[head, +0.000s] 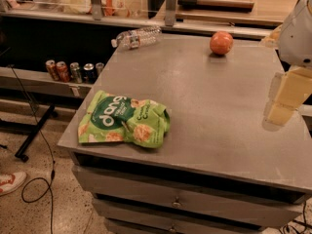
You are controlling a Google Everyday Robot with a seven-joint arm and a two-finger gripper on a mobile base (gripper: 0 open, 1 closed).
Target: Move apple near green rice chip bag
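The apple [221, 42] is round and orange-red and sits on the grey table top [204, 106] near its far edge, right of centre. The green rice chip bag [124, 120] lies flat near the table's front left corner, with white "dang" lettering on a dark-green circle. My gripper [282, 104] hangs at the right edge of the view, above the table's right side, well clear of the apple and far from the bag. It holds nothing that I can see.
A clear plastic water bottle [136, 37] lies on its side at the table's far left edge. Several drink cans [73, 71] stand on a low shelf at left. Drawers [175, 199] are below the table top. A cable [44, 179] runs on the floor.
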